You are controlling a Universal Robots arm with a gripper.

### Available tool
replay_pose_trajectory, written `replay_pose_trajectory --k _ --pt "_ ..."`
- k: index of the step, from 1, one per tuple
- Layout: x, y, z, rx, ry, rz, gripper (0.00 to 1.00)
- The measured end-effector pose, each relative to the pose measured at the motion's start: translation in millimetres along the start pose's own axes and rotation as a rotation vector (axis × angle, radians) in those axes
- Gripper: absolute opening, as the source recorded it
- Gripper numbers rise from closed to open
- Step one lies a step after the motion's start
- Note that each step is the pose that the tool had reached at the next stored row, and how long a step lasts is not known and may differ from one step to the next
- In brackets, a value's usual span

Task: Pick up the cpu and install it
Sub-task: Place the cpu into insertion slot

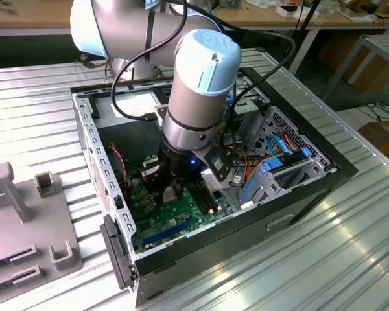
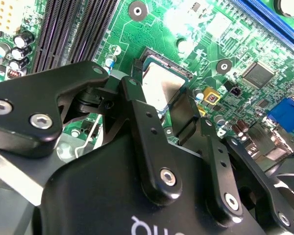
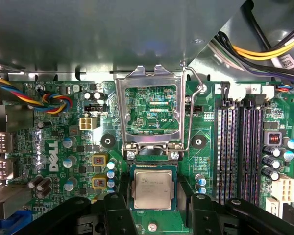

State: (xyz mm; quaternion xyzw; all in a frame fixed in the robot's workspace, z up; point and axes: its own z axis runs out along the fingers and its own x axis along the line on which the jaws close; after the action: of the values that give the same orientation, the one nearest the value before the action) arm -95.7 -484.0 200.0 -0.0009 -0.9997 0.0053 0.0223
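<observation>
The cpu is a small square chip with a silver-grey top. It lies flat over the black socket on the green motherboard, just below the raised metal load frame. My gripper is shut on the cpu, with one black finger against each of two opposite edges. The second wrist view shows the cpu between those fingers, low over the socket. In the exterior view the gripper reaches down inside the open computer case, close above the board.
Long black memory slots run beside the socket. Bundled coloured wires and yellow cables hang near the case walls. A drive cage with blue parts stands at the exterior view's right. A grey fixture block sits outside the case.
</observation>
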Motion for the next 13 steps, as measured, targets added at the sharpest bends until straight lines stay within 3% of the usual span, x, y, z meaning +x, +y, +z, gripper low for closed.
replay_pose_trajectory --k 13 --pt "-0.1 -0.9 0.5 0.001 0.0002 0.0 0.47"
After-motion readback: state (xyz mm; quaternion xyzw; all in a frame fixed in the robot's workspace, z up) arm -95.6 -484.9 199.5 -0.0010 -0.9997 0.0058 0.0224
